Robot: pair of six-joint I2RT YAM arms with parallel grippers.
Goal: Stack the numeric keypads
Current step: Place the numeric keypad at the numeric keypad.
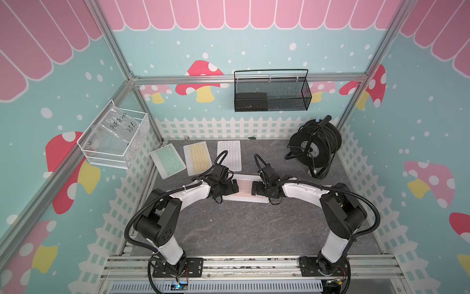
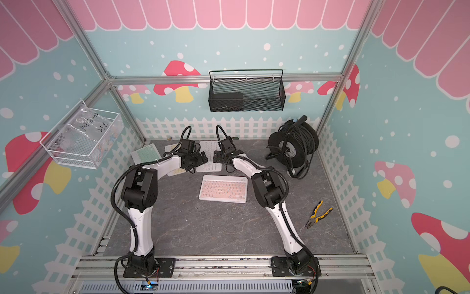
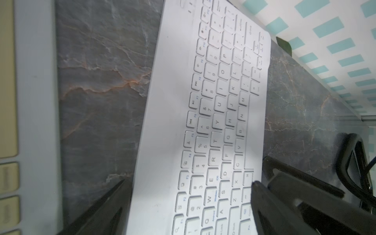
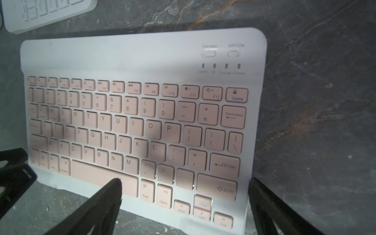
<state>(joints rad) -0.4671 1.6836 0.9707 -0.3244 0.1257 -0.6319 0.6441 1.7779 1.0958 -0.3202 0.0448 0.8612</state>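
My left gripper [image 3: 190, 182]: spread, empty, above thin white-keyed rectangular keypad [image 3: 203, 101]. My right gripper [image 4: 184, 181]: spread, empty, above pink-keyed white-framed keypad [image 4: 142, 122], 6 o'clock from the white one.

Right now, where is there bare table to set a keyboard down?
Bare: the wide strip of table between the pink keyboard and the front rail. Crowded: back left, where the mint keyboard, yellow keyboard and white keyboard lie side by side; the cable reel fills back right.

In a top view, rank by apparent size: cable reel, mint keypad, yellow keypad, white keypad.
Largest: cable reel.
Then mint keypad, yellow keypad, white keypad: about alike, the white one partly covered by a cable; not ranked.
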